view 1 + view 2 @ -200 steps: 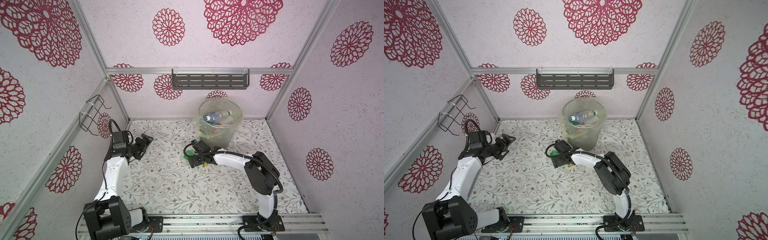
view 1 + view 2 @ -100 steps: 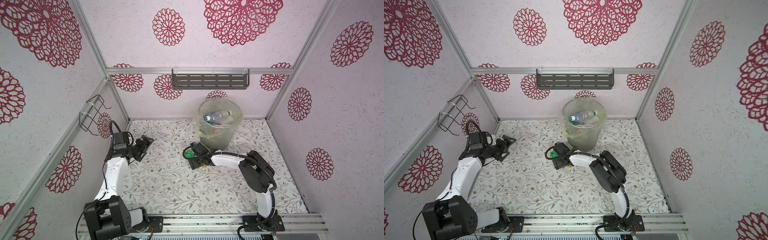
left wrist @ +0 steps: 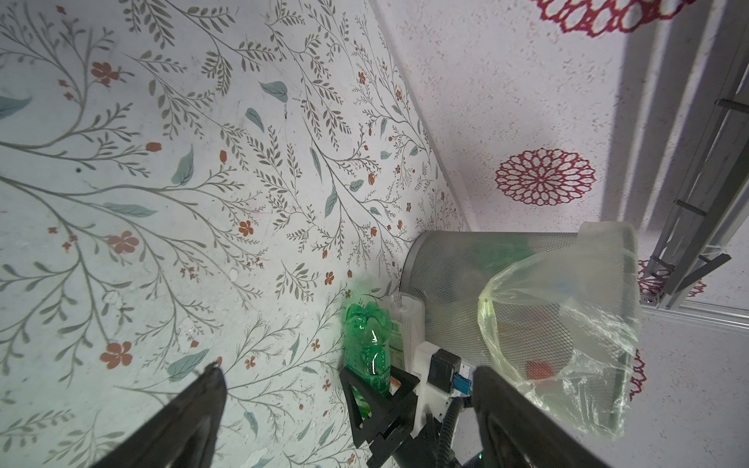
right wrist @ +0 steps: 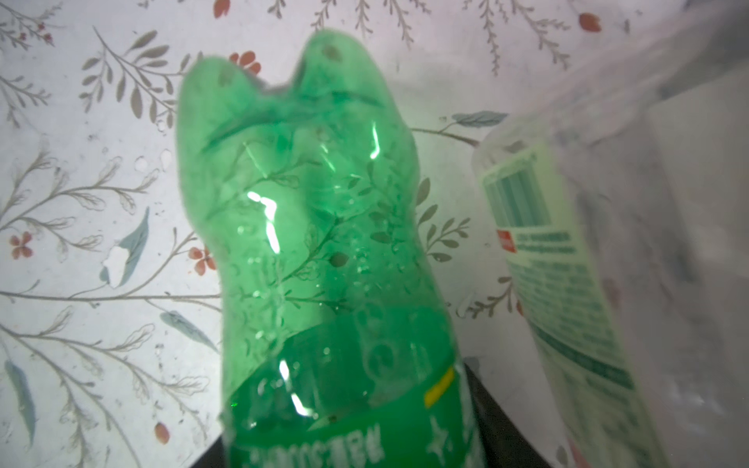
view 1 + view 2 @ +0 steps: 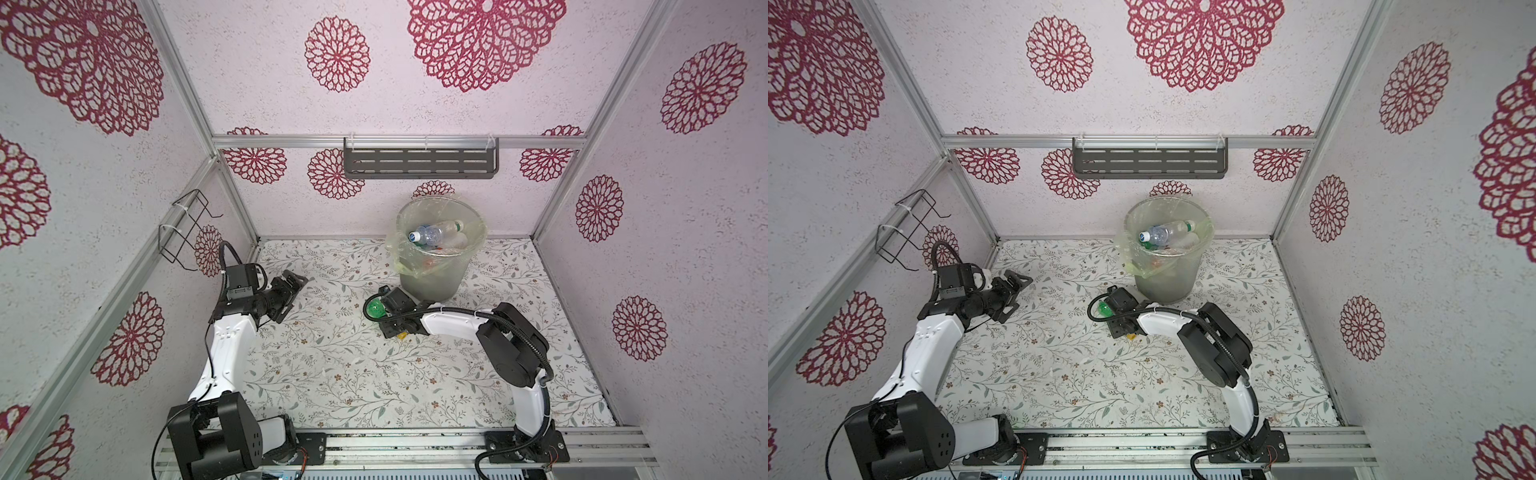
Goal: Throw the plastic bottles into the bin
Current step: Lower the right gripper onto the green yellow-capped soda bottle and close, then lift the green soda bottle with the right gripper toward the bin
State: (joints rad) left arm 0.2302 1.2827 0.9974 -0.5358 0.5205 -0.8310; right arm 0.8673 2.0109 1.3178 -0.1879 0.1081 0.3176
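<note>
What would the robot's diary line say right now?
right gripper: shut on green bottle | left gripper: open, empty | bin: holds clear bottles | status: green bottle not yet inside

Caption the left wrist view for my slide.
Right gripper around a green bottle beside the bag-lined mesh bin, left gripper open.

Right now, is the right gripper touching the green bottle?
Touching. Right wrist view: a finger of right gripper sits flush against green bottle, no gap.

Unreadable blurred print on green bottle [image 4: 324,243], clear bottle [image 4: 567,283].
</note>
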